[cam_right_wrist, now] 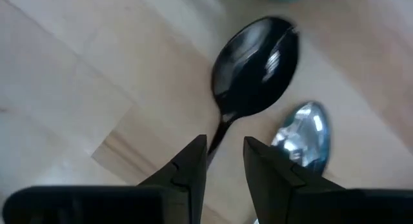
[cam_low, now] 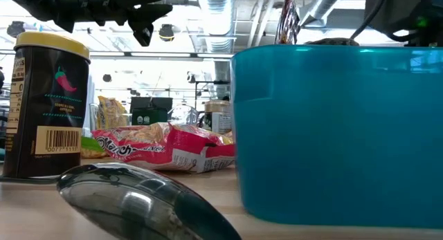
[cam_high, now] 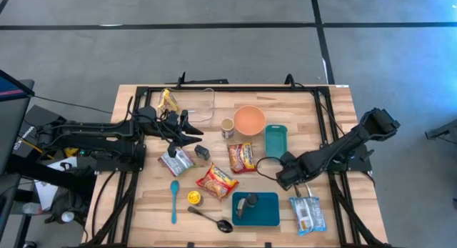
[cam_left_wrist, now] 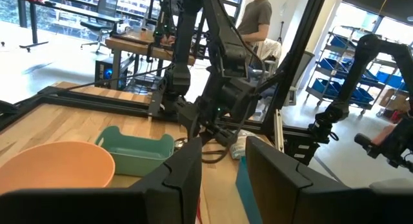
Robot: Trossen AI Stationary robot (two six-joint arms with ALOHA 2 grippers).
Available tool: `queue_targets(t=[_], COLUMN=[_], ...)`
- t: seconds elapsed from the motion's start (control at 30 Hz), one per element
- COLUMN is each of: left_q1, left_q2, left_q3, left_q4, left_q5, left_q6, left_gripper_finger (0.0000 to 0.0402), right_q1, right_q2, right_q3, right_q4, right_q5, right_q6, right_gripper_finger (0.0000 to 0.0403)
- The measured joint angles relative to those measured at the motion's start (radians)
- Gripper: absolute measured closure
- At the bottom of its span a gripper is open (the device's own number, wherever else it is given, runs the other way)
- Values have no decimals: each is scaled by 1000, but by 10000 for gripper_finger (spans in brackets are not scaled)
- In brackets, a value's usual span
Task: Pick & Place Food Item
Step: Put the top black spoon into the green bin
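Note:
Food packets lie in the middle of the table: a noodle packet point(cam_high: 241, 156), a red packet point(cam_high: 216, 181) point(cam_low: 166, 146), a silver pouch point(cam_high: 176, 161) and a white-blue pouch point(cam_high: 307, 214). My right gripper point(cam_high: 285, 176) point(cam_right_wrist: 224, 150) hovers low over the wood just right of the noodle packet, its fingers a narrow gap apart. A black spoon point(cam_right_wrist: 255, 66) shows ahead of it, its handle running in between the fingers. My left gripper point(cam_high: 187, 130) point(cam_left_wrist: 222, 166) is open and empty above the silver pouch, left of the mug point(cam_high: 227, 126). My right gripper has the black spoon's thin handle point(cam_right_wrist: 216, 135) running into the gap beside one finger. The gap is wider than the handle, and I cannot tell whether the fingers touch it.
An orange bowl point(cam_high: 249, 119) point(cam_left_wrist: 55, 166), a teal tray point(cam_high: 275, 139) point(cam_left_wrist: 135, 153), a clear container point(cam_high: 203, 105) and a yellow bag point(cam_high: 168, 100) stand at the back. In front are a teal plate point(cam_high: 268, 216) point(cam_low: 339, 129), a black spoon point(cam_high: 211, 218) point(cam_low: 138, 198), a yellow-lidded jar point(cam_high: 193, 198) point(cam_low: 45, 102) and a blue spoon point(cam_high: 173, 200).

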Motion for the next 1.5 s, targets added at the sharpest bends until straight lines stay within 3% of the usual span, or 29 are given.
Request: queue_targets(t=[0.53, 0.87, 1.5], left_q1=[0, 0, 0], left_q2=[0, 0, 0], left_q3=[0, 0, 0], left_q4=[-1, -2, -2], left_q5=[0, 0, 0], left_q6=[0, 0, 0], left_gripper_finger=[286, 286, 286], right_q1=[3, 3, 2], right_q2=[-2, -7, -5], right_q3=[-3, -83, -85], right_q4=[32, 126, 126], right_q5=[-3, -14, -30], right_q6=[35, 88, 99], right_gripper_finger=[307, 311, 390])
